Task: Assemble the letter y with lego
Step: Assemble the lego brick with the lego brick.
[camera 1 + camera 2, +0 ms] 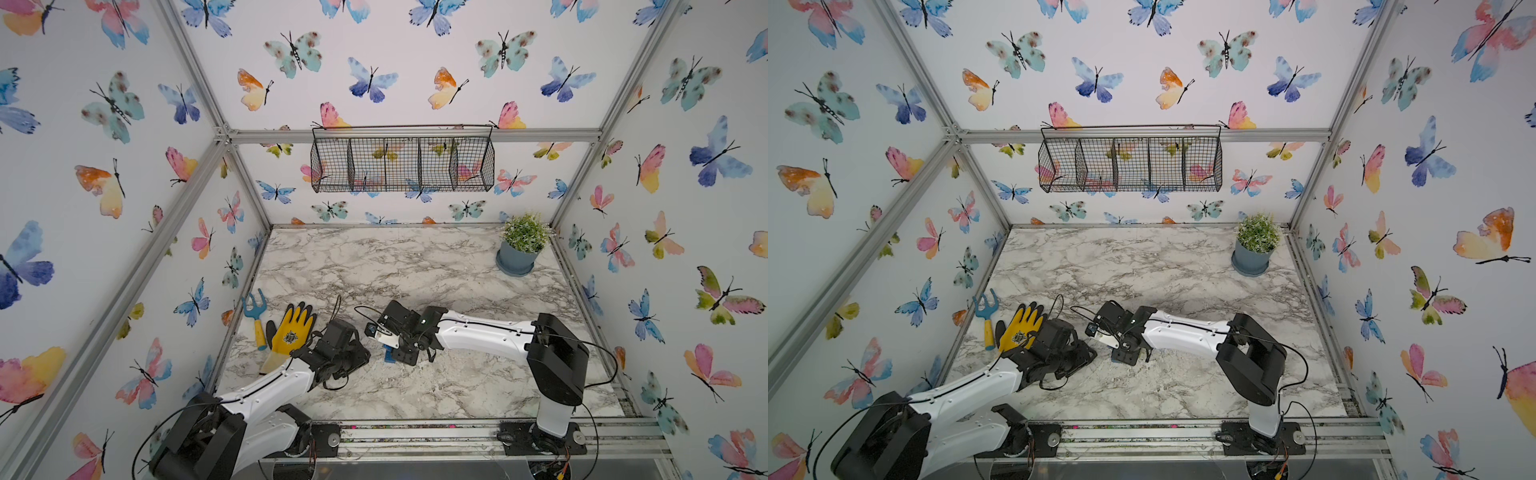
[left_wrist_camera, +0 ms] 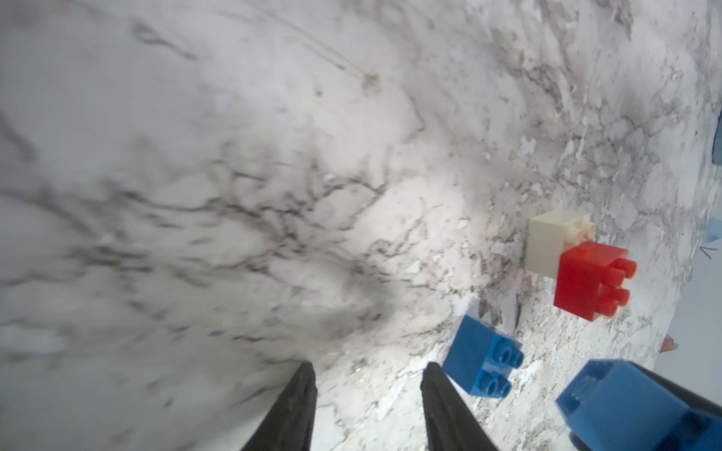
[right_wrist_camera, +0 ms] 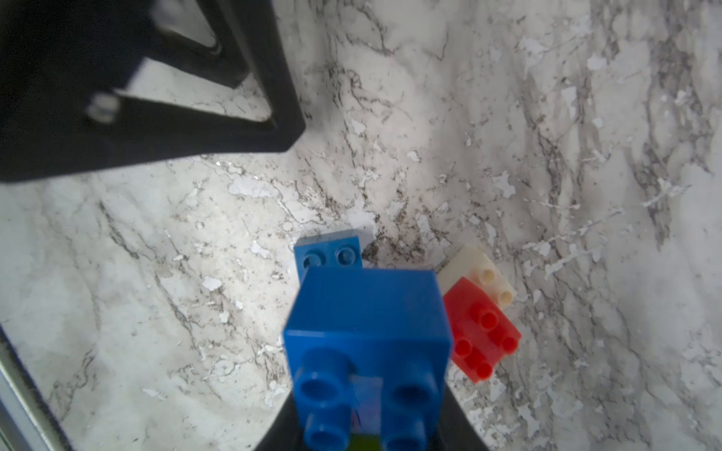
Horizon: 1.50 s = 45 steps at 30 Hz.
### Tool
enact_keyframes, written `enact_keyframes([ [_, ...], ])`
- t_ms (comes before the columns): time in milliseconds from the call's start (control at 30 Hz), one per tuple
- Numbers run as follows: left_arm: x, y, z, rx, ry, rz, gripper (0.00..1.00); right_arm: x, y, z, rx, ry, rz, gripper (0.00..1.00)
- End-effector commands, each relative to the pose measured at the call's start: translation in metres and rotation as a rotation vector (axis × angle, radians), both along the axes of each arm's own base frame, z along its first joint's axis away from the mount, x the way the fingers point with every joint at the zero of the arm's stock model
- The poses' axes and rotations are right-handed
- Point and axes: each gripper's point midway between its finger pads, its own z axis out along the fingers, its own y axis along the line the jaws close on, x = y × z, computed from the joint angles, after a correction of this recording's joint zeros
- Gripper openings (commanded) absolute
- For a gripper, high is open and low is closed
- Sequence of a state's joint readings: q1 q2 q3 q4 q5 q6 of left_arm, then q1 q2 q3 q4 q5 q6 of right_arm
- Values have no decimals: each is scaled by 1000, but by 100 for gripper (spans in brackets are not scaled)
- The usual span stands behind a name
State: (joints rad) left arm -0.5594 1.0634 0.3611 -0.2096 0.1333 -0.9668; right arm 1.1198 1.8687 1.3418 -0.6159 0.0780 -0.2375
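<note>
Marble top [image 3: 508, 117]: blue brick [image 3: 367, 332] in R end effector [image 3: 367, 437]

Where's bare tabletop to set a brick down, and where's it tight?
Free: the marble table from the plant pot across the back, and the near strip in front of both arms. Crowded: the middle near the end effectors, with the red brick, cream brick, small blue brick; also the glove and fork corner.

Marble table [image 1: 415, 266] underfoot, potted plant [image 1: 521, 243] tucked in the far corner, wire basket [image 1: 402, 164] hanging on the butterfly wall, and a yellow glove [image 1: 289, 332] lying just beside the garden fork [image 1: 255, 311]
</note>
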Motion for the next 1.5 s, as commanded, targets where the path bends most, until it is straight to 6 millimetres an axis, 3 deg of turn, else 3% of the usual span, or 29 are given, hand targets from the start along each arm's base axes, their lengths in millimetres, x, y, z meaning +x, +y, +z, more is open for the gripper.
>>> enact_keyframes([
  [0, -16, 28, -7, 66, 44, 68, 48, -6, 5, -5, -18, 44, 46, 28],
  [567, -23, 36, -14, 48, 53, 88, 48, -8, 5, -28, -142, 92, 105, 28],
  [867, -24, 37, -18, 47, 61, 87, 48, -3, 19, -2, -110, 69, 99, 28],
  [967, -25, 36, -18, 42, 60, 85, 48, -4, 18, -1, -115, 72, 100, 28],
  [1467, -26, 38, -17, 33, 58, 90, 48, -14, 10, -35, -175, 138, 105, 28],
])
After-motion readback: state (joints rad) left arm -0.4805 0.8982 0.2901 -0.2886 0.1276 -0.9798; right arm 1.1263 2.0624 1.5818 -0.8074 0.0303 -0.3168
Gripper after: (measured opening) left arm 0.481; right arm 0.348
